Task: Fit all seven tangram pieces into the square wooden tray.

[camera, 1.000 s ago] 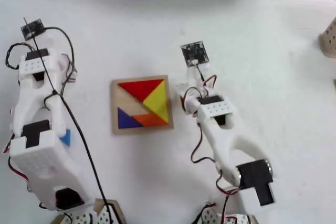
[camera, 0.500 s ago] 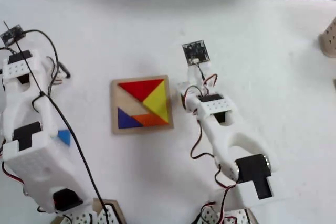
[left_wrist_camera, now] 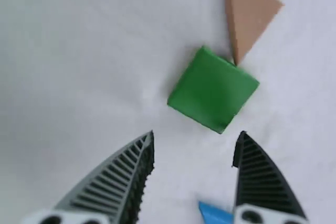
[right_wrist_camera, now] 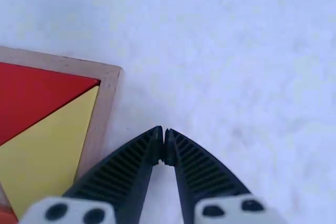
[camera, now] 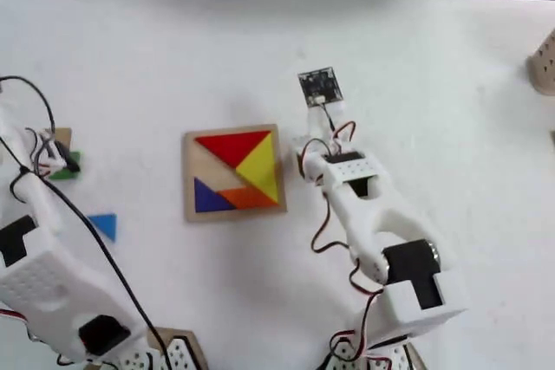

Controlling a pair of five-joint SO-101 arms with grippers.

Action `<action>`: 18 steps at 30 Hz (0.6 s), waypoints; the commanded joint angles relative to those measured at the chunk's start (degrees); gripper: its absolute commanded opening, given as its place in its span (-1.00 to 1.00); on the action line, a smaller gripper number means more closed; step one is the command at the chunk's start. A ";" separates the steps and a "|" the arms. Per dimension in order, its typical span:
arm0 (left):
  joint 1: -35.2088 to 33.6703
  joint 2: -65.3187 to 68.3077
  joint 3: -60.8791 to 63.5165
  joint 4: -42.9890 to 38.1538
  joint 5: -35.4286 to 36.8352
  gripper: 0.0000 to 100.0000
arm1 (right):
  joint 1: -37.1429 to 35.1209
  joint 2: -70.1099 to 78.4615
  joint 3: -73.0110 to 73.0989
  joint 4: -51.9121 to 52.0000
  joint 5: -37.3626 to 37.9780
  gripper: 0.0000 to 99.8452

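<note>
Square wooden tray, centre of the high view on the white tabletop: fitted with red triangle, yellow triangle, blue triangle and orange piece; bare wood between red and blue. Loose near the left edge of the high view: green square with tan triangle just above it; small blue triangle lower down, apart from both. Added by the left wrist view: a corner of the tan triangle touching an edge of the green square; left gripper with fingers spread wide and empty, tips just short of the green square; one corner of the small blue triangle between the finger bases, the rest cut off. Added by the right wrist view: right gripper with fingers pressed together on nothing, just beside the tray's corner rim, red and yellow triangles inside it. In the high view: fingers of both grippers hidden under arm bodies and wiring; left arm cut by the left edge; right arm lower right of the tray. Exact outline of the orange piece hard to make out.
</note>
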 commanded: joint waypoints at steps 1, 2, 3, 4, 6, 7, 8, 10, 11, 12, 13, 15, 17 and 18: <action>2.59 -3.82 -0.62 -4.22 -17.49 -0.50 | 0.84 -0.57 -2.81 -0.92 0.97 -0.96; 2.59 -3.82 -0.62 -6.24 -18.90 -0.50 | 0.84 -0.57 -2.81 -0.92 0.97 -0.96; 2.59 -3.74 -0.44 -8.18 -20.13 -0.50 | 0.84 -0.57 -2.81 -0.92 0.97 -0.96; 2.59 -3.74 -0.18 -9.49 -21.45 -0.50 | 0.84 -0.57 -2.81 -0.92 0.97 -0.96; 2.51 -3.74 0.00 -8.62 -25.32 -0.50 | 0.84 -0.57 -2.90 -0.92 0.97 -0.96; 2.68 -3.74 0.00 -6.51 -27.60 -0.50 | 0.84 -0.57 -2.90 -0.92 0.97 -0.96; 2.77 -3.74 0.00 -3.96 -29.63 -0.50 | 0.84 -0.48 -2.90 -1.01 0.97 -0.96; 2.86 -4.00 0.00 1.41 -33.32 -0.50 | 0.84 -0.40 -2.90 -1.19 0.97 -0.96; 2.86 -4.18 0.00 3.96 -34.99 -0.50 | 0.84 -0.40 -2.90 -1.19 0.97 -0.96; 2.77 -4.26 0.00 6.51 -37.10 -0.50 | 0.84 -0.40 -2.90 -1.27 0.97 -0.96; 2.77 -4.26 0.00 9.32 -40.00 -0.50 | 0.84 -0.31 -2.90 -1.27 0.97 -0.96; 2.77 -4.26 0.00 14.33 -44.66 -0.50 | 0.84 -0.31 -2.90 -1.27 0.97 -0.96; 2.77 -4.26 0.00 17.41 -44.75 -0.50 | 0.84 -0.31 -2.90 -1.36 0.97 -0.96; 2.77 -4.26 0.00 18.64 -44.75 -0.49 | 0.84 -0.31 -2.90 -1.36 0.97 -0.96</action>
